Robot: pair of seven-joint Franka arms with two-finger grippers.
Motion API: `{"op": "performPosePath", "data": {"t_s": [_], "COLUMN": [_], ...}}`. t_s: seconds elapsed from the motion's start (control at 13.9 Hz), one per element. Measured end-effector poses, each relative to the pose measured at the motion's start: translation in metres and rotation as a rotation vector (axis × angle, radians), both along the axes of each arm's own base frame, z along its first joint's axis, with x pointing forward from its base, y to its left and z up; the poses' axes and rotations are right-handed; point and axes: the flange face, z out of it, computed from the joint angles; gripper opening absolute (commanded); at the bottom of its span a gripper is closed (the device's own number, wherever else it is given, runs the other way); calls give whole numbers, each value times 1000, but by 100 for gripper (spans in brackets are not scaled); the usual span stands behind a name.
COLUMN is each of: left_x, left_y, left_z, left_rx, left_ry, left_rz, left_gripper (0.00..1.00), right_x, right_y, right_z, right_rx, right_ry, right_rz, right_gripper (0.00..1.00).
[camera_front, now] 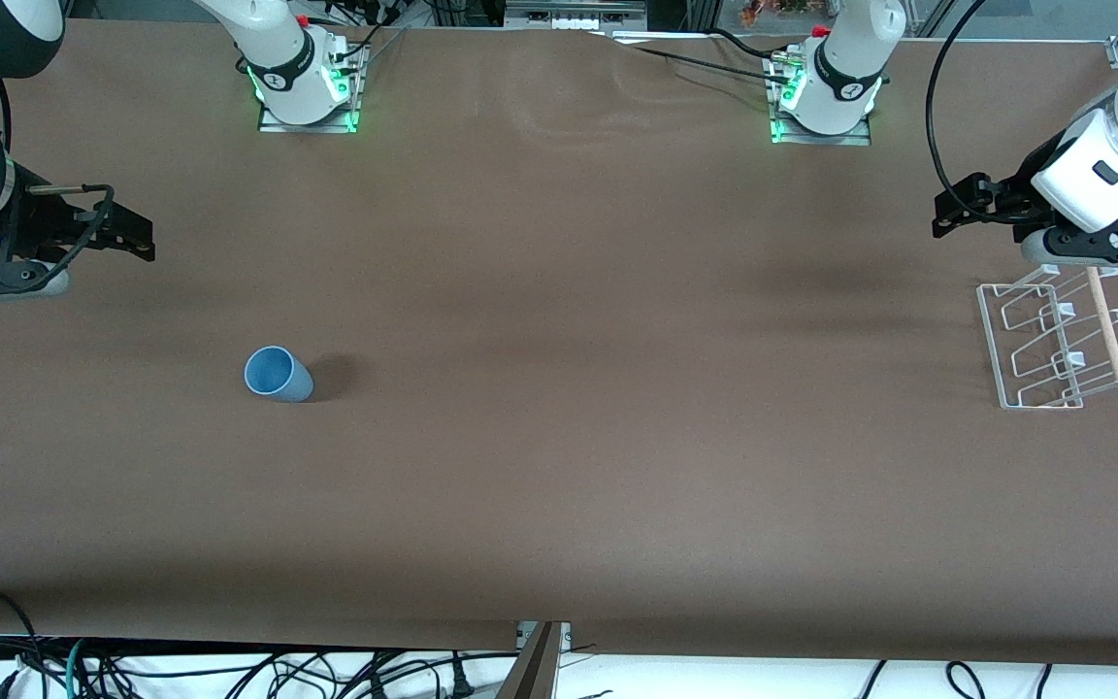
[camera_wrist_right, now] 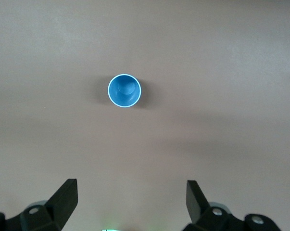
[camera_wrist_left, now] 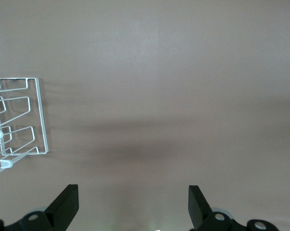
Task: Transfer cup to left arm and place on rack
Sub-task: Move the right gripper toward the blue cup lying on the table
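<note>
The cup [camera_front: 279,374] stands upright on the brown counter [camera_front: 559,466], mouth up, well apart from the rack [camera_front: 1054,340], toward the right arm's end. The right gripper [camera_front: 137,236] hangs above the counter at that end, fingers spread wide, holding nothing. The left gripper [camera_front: 947,214] hovers just beside the rack, also spread wide and empty.

From my station, the rack [camera_wrist_left: 19,118] runs off the left wrist view's edge, so I see only one end of it. Both wrist views cut their own grippers off at the frame edge, showing just the fingertips [camera_wrist_right: 65,195]. In the front view, the right arm's upper links leave the frame.
</note>
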Motion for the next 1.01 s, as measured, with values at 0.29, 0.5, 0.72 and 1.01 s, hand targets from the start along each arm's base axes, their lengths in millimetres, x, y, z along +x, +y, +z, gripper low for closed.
{"op": "performPosePath", "data": {"t_s": [0.29, 0.5, 0.72, 1.01], "left_x": [0, 0, 0, 0], "left_y": [0, 0, 0, 0], "left_z": [0, 0, 0, 0], "left_rx": [0, 0, 0, 0], "left_ry": [0, 0, 0, 0], "left_rz": [0, 0, 0, 0], "left_gripper": [100, 100, 100, 100], "right_x": [0, 0, 3, 21], "right_y": [0, -3, -12, -14], "right_z": [0, 0, -4, -52], "right_rx": [0, 0, -1, -4], "right_ry": [0, 0, 2, 1], "right_rz": [-1, -5, -20, -23], "right_gripper": [100, 100, 100, 100]}}
